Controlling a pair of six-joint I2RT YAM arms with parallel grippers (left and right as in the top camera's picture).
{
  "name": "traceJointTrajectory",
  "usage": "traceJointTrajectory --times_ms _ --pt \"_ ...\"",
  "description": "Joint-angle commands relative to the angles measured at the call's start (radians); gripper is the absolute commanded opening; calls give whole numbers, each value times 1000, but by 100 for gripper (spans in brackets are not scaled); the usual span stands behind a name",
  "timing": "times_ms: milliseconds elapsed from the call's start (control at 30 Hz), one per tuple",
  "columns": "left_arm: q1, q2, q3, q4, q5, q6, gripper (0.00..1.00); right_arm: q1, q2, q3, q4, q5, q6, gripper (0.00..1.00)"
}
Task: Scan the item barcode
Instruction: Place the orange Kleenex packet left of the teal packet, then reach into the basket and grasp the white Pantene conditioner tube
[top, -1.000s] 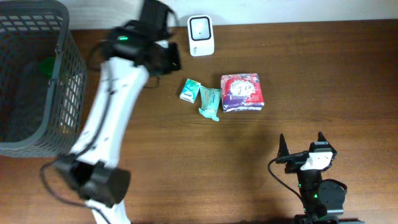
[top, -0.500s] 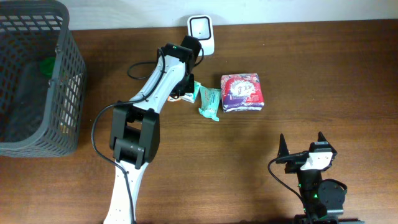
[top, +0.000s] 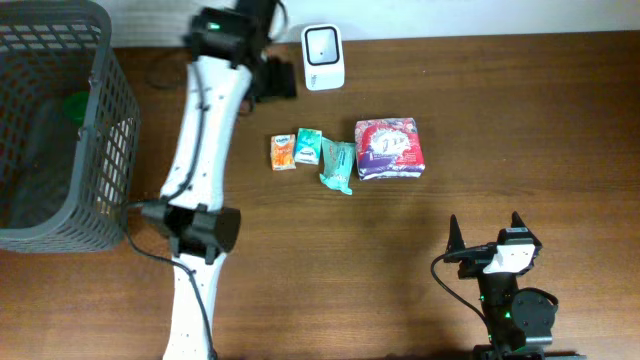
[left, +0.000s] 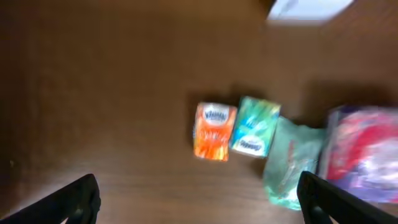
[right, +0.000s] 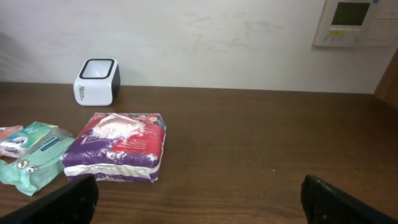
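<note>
Grey mesh basket (top: 110, 130) holding a green thing (top: 75, 104), left jaws apart, right jaws apart

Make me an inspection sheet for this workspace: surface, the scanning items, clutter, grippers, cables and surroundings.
Surface: dark wooden table, no spills seen.
Job's things: white barcode scanner at the back edge; in front of it, in a row, lie an orange packet, a green packet, a pale green pouch and a purple-red pack.
Clutter: grey mesh basket at the left, with something green inside.
Grippers: left gripper open and empty, above the packets; right gripper open and empty, near the front edge.
Cables: black cable loops beside the right gripper.
Surroundings: white wall with a wall panel.
</note>
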Motion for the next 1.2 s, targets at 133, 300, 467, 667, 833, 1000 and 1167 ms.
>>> traceJointTrajectory --times_ms 133,300,467,667,833,1000,1167 --pt "269 -188 245 0 135 30 99 9 -6 -9 -1 12 8 99" --pt "577 -219 234 0 135 11 99 9 -6 -9 -1 12 8 99" --pt "846 -217 100 43 76 82 99 9 -6 -9 -1 12 8 99" --pt "930 -217 -324 204 215 381 99 9 -6 -9 -1 12 8 99" --pt "919 -217 -617 307 375 693 99 9 -6 -9 -1 12 8 99" --pt "906 -217 -729 347 404 785 99 9 -6 -9 -1 12 8 99" --pt "903 -217 -835 385 359 828 100 9 -6 -9 -1 12 8 99"
